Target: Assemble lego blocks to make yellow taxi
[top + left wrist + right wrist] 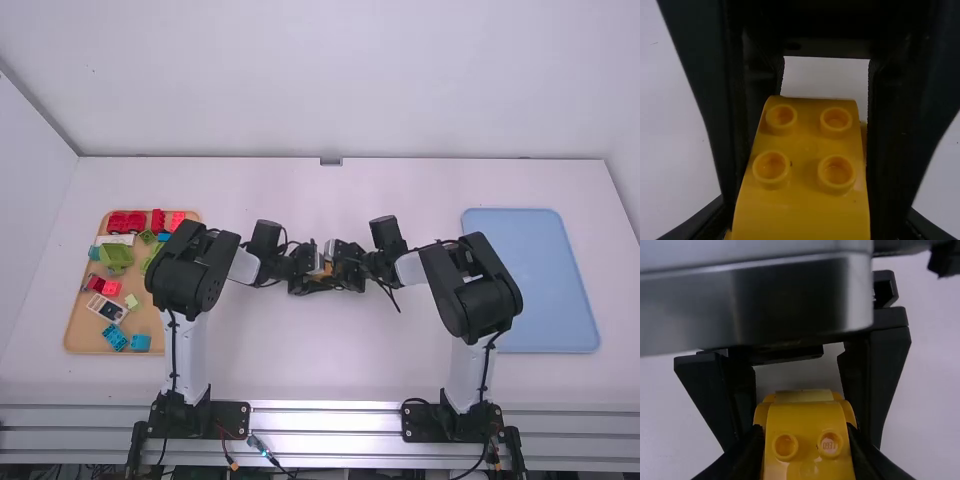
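Nearest, at the table's front edge: metal rail point(325, 419), both arm bases on it. From there the left arm point(190, 280) and right arm point(470, 290) run up the table, bend at the elbows and turn inward, roughly mirrored, wrists facing each other mid-table. Left gripper point(312, 268) and right gripper point(338, 268) meet there, both clamped on the same yellow block assembly point(805, 160). From above it's a small orange-yellow patch between black parts. Left wrist view gives the useful detail: four studs on top, rounded shoulder at one end, the right gripper's fingers pressed along both sides. Left's own fingers run in from the corners, ends hidden behind those. Right wrist view adds two studs, a pale yellow block point(805, 396) at the end away from them, and right's own fingertips against the sides; left's fingers come in from opposite, also against the sides. Blurred silver part point(755, 300) across the top there. Left of the arms, tan tray point(83, 330): blue blocks point(115, 337) nearest, then a white card point(108, 308), green blocks point(115, 257), red blocks point(127, 222) farthest. Right of the arms, light blue tray point(545, 280). White wall point(330, 80) behind.
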